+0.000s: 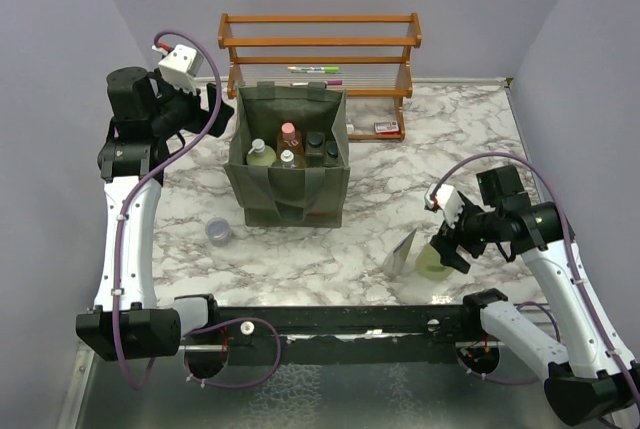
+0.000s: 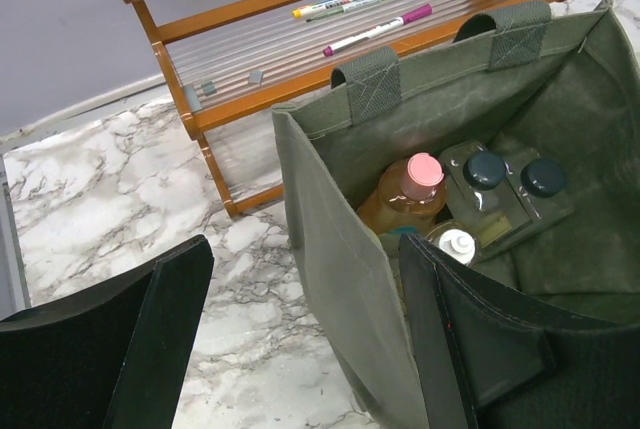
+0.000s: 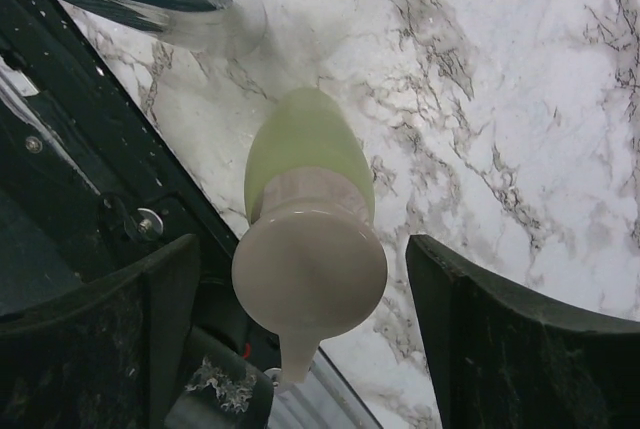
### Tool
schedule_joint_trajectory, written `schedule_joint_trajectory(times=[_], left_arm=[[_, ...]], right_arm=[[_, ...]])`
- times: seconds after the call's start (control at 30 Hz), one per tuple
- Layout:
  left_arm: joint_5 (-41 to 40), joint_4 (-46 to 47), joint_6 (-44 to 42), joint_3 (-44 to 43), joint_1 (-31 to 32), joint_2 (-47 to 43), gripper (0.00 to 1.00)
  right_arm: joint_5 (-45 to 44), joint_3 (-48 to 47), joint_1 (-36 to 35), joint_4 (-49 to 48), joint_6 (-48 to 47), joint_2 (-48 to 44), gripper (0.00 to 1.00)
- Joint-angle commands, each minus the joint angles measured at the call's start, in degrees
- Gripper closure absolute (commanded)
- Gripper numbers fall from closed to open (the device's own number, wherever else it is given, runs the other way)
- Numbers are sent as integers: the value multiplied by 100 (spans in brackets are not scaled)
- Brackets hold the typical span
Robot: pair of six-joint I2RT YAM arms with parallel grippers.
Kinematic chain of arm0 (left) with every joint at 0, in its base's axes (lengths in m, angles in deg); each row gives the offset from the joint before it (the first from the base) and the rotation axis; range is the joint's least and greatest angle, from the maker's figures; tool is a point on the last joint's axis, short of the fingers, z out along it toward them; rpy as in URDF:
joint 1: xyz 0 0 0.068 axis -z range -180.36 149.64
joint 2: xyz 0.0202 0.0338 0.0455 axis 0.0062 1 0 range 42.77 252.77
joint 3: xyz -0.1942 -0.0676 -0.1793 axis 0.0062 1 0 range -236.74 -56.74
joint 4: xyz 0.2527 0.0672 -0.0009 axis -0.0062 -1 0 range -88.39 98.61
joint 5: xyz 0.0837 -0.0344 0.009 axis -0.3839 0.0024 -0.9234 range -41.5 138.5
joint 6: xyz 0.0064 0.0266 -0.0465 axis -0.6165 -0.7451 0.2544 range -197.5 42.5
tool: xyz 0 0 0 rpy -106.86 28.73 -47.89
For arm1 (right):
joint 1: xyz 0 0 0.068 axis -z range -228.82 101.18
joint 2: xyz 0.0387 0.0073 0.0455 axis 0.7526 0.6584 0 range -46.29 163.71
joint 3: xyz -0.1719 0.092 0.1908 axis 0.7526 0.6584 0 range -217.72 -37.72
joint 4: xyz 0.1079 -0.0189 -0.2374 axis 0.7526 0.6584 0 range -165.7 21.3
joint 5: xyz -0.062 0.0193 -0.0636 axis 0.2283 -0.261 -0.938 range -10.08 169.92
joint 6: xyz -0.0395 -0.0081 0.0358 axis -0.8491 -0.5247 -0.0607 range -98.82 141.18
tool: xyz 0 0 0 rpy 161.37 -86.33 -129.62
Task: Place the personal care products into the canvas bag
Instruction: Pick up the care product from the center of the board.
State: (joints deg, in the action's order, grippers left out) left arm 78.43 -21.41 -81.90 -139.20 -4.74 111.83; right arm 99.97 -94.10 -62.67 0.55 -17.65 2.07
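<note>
The olive canvas bag [image 1: 285,194] stands mid-table and holds several bottles: an orange one with a pink cap [image 2: 412,189], a clear pack with black caps [image 2: 508,181], and a white-capped one [image 2: 458,243]. My left gripper [image 1: 220,109] is open at the bag's upper left. In the left wrist view it [image 2: 305,249] straddles the bag's left wall [image 2: 330,249]. My right gripper [image 1: 452,249] is open. In the right wrist view it [image 3: 300,249] sits around the pump head of a pale green bottle [image 3: 305,154] standing on the table, without touching it. A grey pouch [image 1: 400,252] stands just left of that bottle.
A wooden slatted rack [image 1: 320,54] with marker pens [image 1: 315,70] stands behind the bag. A small red box [image 1: 388,128] lies by the rack's right foot. A lavender cup [image 1: 218,232] sits left of the bag. The pale green bottle is close to the table's near edge and the black rail [image 1: 330,319].
</note>
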Motion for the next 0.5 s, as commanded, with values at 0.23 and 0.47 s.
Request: schedule_joint_trajectory(times=[0.23,0.47], left_arm=[[-157,217,-39,156,25,-217,22],[-201,284,-94,251,22,-270,22]], right_arm=[[-24,-13,137,-180,98,-129,36],[59,-66,139,-262,121,-15,46]])
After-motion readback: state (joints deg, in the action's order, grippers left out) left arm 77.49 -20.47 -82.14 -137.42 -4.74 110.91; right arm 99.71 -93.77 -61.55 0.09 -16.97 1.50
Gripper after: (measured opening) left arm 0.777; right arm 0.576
